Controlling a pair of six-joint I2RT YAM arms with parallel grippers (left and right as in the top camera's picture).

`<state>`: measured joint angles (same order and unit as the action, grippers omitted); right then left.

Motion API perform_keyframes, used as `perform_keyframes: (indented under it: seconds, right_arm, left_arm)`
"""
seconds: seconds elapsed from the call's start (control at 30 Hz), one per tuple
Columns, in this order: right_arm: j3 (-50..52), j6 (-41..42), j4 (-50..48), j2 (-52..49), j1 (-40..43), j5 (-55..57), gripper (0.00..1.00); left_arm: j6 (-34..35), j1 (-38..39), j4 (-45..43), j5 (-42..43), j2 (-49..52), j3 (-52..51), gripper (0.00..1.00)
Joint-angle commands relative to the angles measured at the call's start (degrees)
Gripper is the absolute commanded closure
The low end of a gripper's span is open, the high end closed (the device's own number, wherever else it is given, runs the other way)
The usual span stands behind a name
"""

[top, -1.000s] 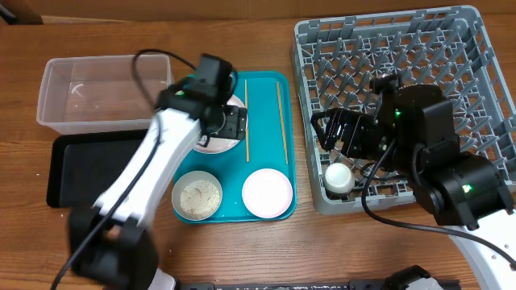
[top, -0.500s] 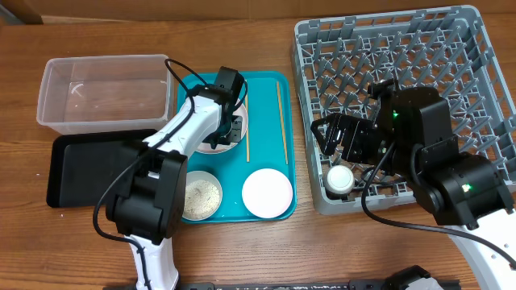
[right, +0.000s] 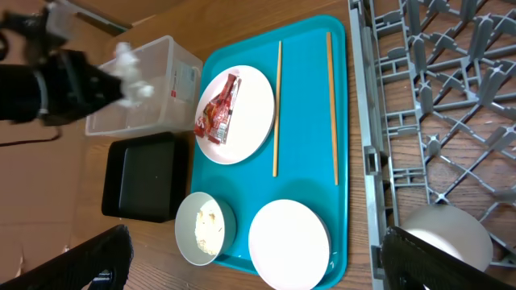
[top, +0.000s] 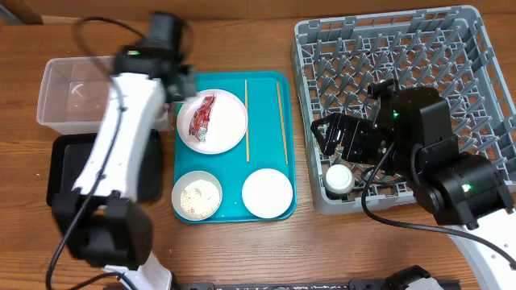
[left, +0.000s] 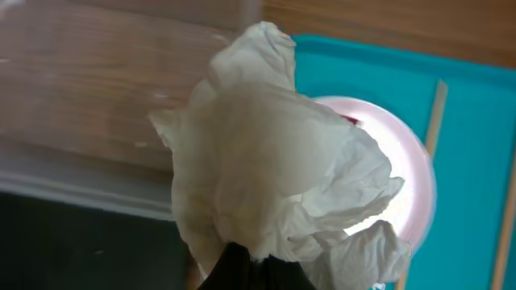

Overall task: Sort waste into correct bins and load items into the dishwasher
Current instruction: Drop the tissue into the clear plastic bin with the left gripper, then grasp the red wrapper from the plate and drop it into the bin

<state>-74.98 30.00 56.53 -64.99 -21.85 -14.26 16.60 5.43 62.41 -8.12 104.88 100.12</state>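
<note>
My left gripper is shut on the crumpled white tissue and holds it in the air between the teal tray and the clear tub. In the right wrist view the tissue hangs in front of the tub's upper left side. The red-and-white wrapper lies on the white plate. A bowl of rice and an upturned white bowl sit on the tray's front. Two chopsticks lie lengthwise. My right gripper is open over the grey rack, above the small cup.
The black tray lies in front of the clear tub, left of the teal tray. The rack fills the right half of the table. My left arm stretches across the black tray and the tub's right end.
My left gripper shut on the tissue, lifted it off the plate and swung left toward the clear tub. The wrapper on the plate now shows. The right arm has not moved.
</note>
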Motion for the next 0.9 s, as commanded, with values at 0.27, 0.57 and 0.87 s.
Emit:
perform_keyframes:
  seconds: [0.27, 0.57, 0.87]
  right_arm:
    - [-0.94, -0.26, -0.07, 0.33, -0.22, -0.17, 0.00]
    - [-0.94, -0.24, 0.61, 0.33, -0.22, 0.17, 0.00]
    - [-0.94, -0.24, 1.05, 0.33, -0.22, 0.24, 0.00]
  left_arm:
    - [1.05, -11.28, -2.67, 5.73, 4.35, 0.20, 0.25]
    - [-5.66, 4.11, 1.22, 0.98, 3.69, -0.04, 0.25]
    - [-1.14, 8.92, -8.57, -10.49, 10.97, -7.17, 0.23]
